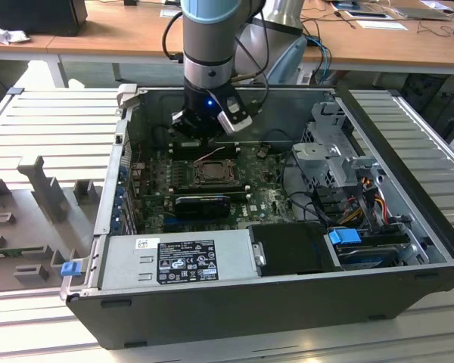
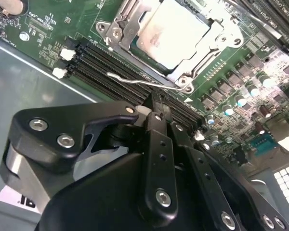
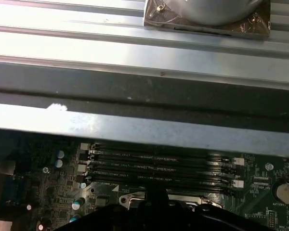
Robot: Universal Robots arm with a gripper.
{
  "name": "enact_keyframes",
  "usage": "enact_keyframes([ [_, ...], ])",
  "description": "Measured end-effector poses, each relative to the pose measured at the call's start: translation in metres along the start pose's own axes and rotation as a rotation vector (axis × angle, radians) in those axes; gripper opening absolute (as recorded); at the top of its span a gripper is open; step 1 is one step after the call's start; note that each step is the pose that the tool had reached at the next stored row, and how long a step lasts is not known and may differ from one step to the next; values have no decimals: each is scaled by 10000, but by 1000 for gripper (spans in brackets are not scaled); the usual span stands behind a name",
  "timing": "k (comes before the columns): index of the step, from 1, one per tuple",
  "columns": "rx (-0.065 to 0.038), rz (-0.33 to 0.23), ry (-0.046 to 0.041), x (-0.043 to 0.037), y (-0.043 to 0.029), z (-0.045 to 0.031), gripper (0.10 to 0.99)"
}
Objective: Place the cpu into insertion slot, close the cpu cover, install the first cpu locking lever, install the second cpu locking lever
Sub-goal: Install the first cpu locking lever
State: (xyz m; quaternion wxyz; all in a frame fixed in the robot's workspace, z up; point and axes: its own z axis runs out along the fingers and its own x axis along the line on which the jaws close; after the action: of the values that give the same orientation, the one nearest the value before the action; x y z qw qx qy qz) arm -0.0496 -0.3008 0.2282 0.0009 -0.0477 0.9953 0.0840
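The hand (image 2: 159, 107) hangs low inside the open computer case (image 1: 287, 302), over the circuit board (image 2: 43, 24). In the second wrist view its 2 fingers look drawn together, with no gap between them and nothing pinched.

Just ahead of the fingertips runs 1 thin wire lever (image 2: 135, 81). Its hooked end is free above the memory slots (image 2: 101, 62), which lie under and beside the hand. Whether the tips touch the lever I cannot tell.

Beyond the lever, further from the hand, the chip (image 2: 176, 31) lies flat in its socket. The cover (image 2: 126, 21) looks folded down around it, so those 2 steps appear done. The lever seems not yet hooked.

The main risk is a slip. The wire is thin and springy, so a push that is off-centre could let it skid from the tips and snap back. The hand could then drive into the memory slots or their white clips. Pressing too far forward could load the cover unevenly and strain the chip beneath.
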Motion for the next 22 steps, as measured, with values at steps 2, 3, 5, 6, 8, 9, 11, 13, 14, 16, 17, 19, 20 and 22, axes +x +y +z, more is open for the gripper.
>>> enact_keyframes([
  [2,-27,-1,-4,-8,0,1,106],
  [3,-29,-1,-1,-20,-2,0,106],
  [5,-28,-7,-1,-65,-5,0,106],
  [6,-27,-12,1,-76,-6,0,106],
  [8,-31,-26,0,-97,-8,4,106],
  [9,-30,-46,4,-111,-10,7,106],
  [11,-28,-72,8,-177,-17,20,106],
  [13,-28,-72,9,-225,-24,36,106],
  [14,-29,-63,9,-233,-26,43,106],
  [16,-27,-36,-9,-235,-29,60,106],
  [17,-26,-11,-26,-249,-32,73,106],
  [19,-23,10,-34,-269,-35,78,106],
  [20,-25,34,-39,-290,-38,85,106],
  [22,-19,396,-100,-320,-45,110,106],
])
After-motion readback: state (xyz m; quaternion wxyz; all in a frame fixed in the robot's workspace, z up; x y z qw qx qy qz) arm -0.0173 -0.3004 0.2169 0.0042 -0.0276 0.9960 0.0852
